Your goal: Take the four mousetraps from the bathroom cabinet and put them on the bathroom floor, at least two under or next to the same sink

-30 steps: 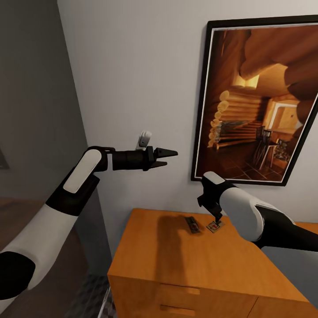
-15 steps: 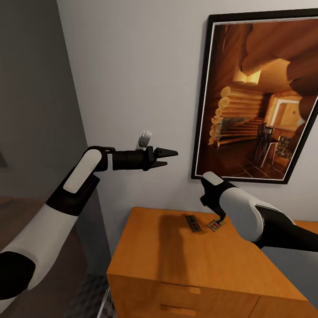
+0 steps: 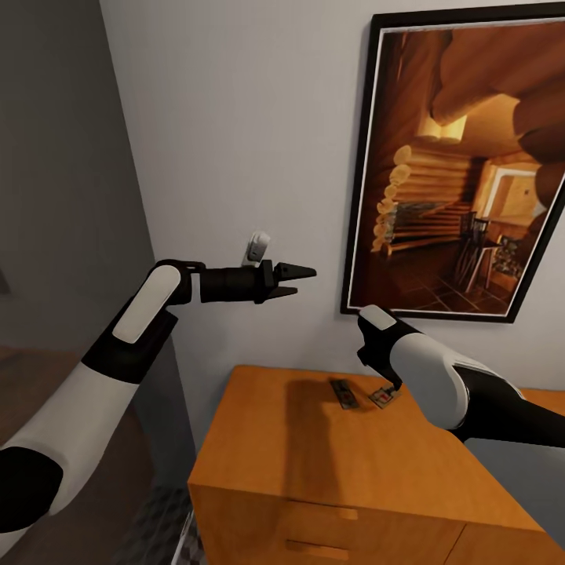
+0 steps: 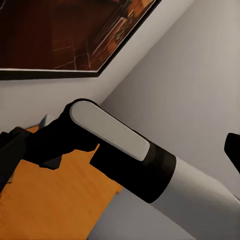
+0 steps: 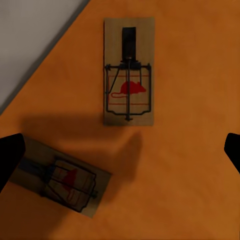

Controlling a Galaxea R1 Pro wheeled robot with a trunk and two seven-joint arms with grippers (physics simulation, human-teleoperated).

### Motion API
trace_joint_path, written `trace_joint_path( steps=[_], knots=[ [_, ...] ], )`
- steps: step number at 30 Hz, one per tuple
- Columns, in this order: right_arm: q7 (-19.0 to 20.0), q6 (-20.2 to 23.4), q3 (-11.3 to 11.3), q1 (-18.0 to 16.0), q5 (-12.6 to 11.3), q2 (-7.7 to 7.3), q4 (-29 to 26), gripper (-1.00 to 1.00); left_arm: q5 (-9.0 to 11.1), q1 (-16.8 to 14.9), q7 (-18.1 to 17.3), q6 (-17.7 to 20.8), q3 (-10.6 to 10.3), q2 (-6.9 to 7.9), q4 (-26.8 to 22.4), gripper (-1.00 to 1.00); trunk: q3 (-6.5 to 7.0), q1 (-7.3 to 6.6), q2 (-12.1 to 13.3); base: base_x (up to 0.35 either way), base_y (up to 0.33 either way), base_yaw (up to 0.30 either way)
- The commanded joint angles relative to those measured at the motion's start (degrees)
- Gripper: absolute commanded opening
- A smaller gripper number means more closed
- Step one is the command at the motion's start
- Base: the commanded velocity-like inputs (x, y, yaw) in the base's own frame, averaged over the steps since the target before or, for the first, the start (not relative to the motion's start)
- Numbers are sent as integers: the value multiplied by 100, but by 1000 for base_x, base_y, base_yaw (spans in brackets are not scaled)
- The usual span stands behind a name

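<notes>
Two mousetraps lie flat on the orange-brown cabinet top (image 3: 314, 455) near the wall. One mousetrap (image 3: 343, 393) (image 5: 62, 182) lies at an angle, and the other mousetrap (image 3: 383, 399) (image 5: 128, 71) shows a red mouse print and dark wire. My right gripper (image 3: 390, 384) (image 5: 120, 152) hangs open just above them, nothing between its fingertips (image 5: 10, 157). My left gripper (image 3: 297, 281) is held out in the air in front of the wall, open and empty. The other traps are out of view.
A large framed picture (image 3: 463, 165) hangs on the wall above the cabinet. A small white fitting (image 3: 256, 246) sits on the wall behind my left gripper. Drawer fronts with a bar handle (image 3: 337, 514) face me. Patterned floor (image 3: 161, 526) shows beside the cabinet's left end.
The whole view has shifted a little, so the picture and cabinet sit slightly higher in frame. Both arms keep nearly the same pose and the traps have not moved.
</notes>
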Motion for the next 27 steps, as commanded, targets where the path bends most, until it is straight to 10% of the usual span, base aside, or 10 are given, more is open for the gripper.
trace_joint_path(
  steps=[1,27],
  knots=[
    [-25,62,-43,-3,45,2,-12,100,37,-7,26,5,-9,4,-2,100,-27,23,-48,0,0,0],
    [-25,77,-42,-3,47,-132,73,100,37,-6,25,5,-20,4,-9,100,-494,595,-1091,0,0,0]
  ],
)
